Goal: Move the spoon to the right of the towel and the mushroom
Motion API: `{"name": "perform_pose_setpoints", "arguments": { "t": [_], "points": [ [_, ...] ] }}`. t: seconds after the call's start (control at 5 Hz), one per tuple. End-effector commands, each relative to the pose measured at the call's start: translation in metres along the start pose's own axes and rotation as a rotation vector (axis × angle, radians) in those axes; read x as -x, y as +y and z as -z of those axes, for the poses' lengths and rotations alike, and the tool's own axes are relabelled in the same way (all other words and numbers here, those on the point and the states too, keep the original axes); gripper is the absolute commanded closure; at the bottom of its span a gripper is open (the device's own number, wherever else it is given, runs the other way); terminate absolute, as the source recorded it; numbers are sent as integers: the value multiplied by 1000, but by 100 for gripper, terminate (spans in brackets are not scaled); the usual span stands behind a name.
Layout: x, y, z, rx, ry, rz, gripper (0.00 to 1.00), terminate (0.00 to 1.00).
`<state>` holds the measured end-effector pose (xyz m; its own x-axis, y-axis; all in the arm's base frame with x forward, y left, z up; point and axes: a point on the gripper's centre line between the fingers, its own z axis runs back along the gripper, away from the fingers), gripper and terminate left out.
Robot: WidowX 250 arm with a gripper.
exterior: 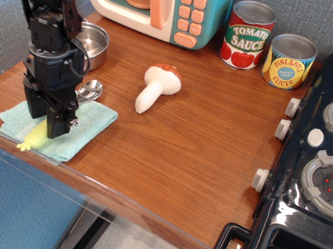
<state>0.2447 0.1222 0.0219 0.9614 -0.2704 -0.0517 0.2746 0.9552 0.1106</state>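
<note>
Your tool (46, 117) sits low over the towel (85, 128), fingers spread either side of the spoon (81, 95)'s yellow handle. You can't tell whether they touch it.

Claw (47, 114) straddling spoon (46, 127) on towel (85, 126).

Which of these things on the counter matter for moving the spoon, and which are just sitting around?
In the job:
spoon, lying on the towel
towel
mushroom
gripper, down over the spoon's handle

Lying about:
steel pot
toy microwave
tomato sauce can
pineapple slices can
toy stove
</note>
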Motion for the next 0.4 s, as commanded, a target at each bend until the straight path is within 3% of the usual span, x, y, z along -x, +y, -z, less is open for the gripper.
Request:
{"name": "perform_pose_setpoints", "arguments": {
  "t": [0.0, 0.2],
  "points": [
    [-5, 2, -7, -43, -25, 9, 100, 0],
    [-7, -2, -7, -46, -23, 18, 100, 0]
  ]
}}
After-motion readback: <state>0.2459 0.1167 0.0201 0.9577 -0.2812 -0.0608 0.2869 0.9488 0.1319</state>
